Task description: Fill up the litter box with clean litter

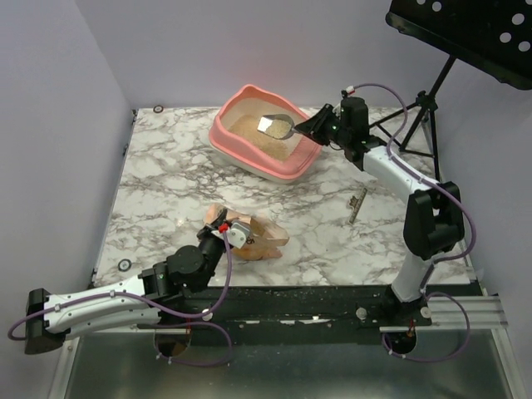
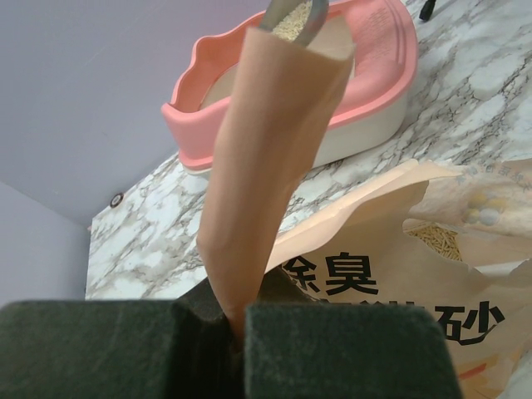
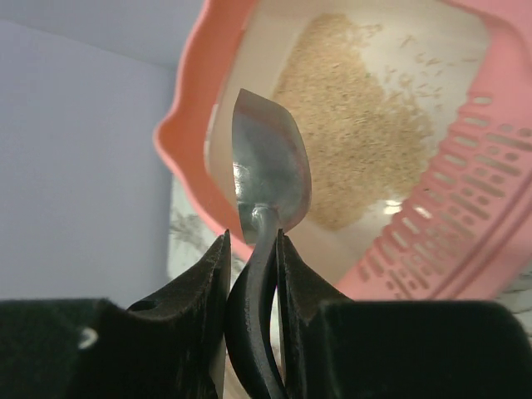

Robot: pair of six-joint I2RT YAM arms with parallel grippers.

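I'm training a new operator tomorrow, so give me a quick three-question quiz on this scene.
1. True or false: the litter box holds no litter at all.
2. What do the jaws of the right gripper hold? A) a metal scoop B) a brush C) nothing
3. Fill in: the left gripper is shut on a torn-open edge of the paper litter ____.

Key
1. False: a patch of clean litter lies on its floor.
2. A
3. bag
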